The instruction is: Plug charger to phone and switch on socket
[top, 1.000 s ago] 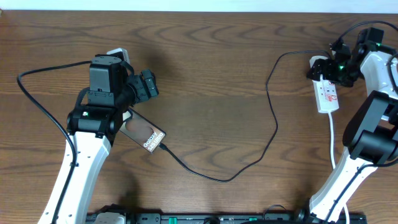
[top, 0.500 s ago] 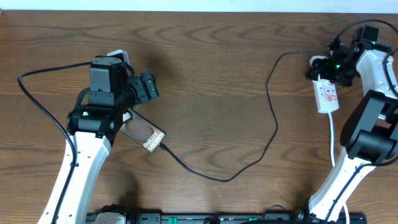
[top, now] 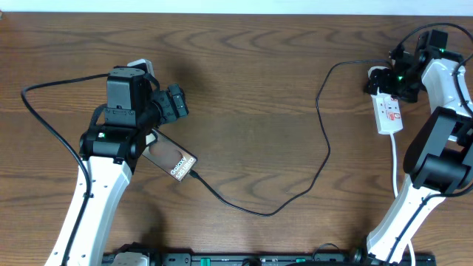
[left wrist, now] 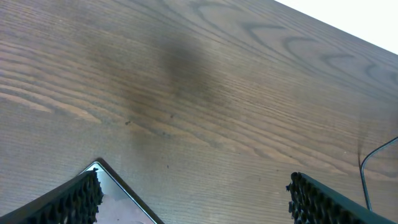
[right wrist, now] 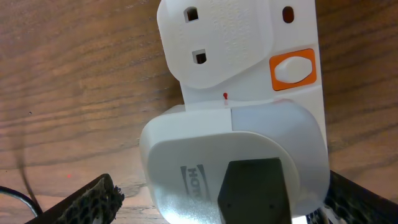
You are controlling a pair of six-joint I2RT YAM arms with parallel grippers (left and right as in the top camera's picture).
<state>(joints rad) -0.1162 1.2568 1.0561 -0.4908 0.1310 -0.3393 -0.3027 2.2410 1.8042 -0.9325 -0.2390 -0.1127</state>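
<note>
The phone (top: 176,164), dark and glossy with white lettering, lies at the left, partly under my left arm. Its corner shows in the left wrist view (left wrist: 121,202). The charger's thin black cable (top: 325,155) runs from the phone's end to a white plug block (right wrist: 236,168) seated in the white socket strip (top: 389,112). My left gripper (left wrist: 196,196) is open well above the phone. My right gripper (right wrist: 224,202) is open, with its fingers either side of the plug block. An orange rocker switch (right wrist: 292,68) sits beside the free outlet (right wrist: 214,37).
The strip's white cord (top: 397,166) runs towards the front right, by the right arm's base. The left arm's own black cable (top: 44,111) loops out to the left. A rail (top: 259,258) runs along the table's front edge.
My right wrist has shifted slightly up and left over the far end of the strip. The left arm, phone and cable have not moved.
</note>
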